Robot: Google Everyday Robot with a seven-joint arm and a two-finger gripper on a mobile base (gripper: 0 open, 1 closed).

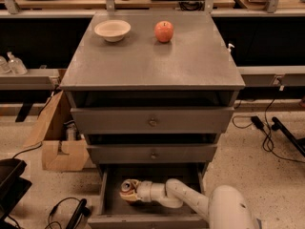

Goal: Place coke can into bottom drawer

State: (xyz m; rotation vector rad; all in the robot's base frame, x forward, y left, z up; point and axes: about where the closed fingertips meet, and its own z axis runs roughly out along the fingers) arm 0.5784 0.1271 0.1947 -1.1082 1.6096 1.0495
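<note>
The bottom drawer of the grey cabinet is pulled open at the bottom of the camera view. My arm reaches into it from the lower right. My gripper is inside the drawer at its left half, low over the drawer floor. It is opening around the coke can. The can's silver top faces up and to the left, and most of its red body is hidden by the fingers. I cannot tell whether the can touches the drawer floor.
A white bowl and a red apple sit at the back of the cabinet top. The two knobbed drawers above are closed. A cardboard box stands to the left on the floor, and cables lie to the right.
</note>
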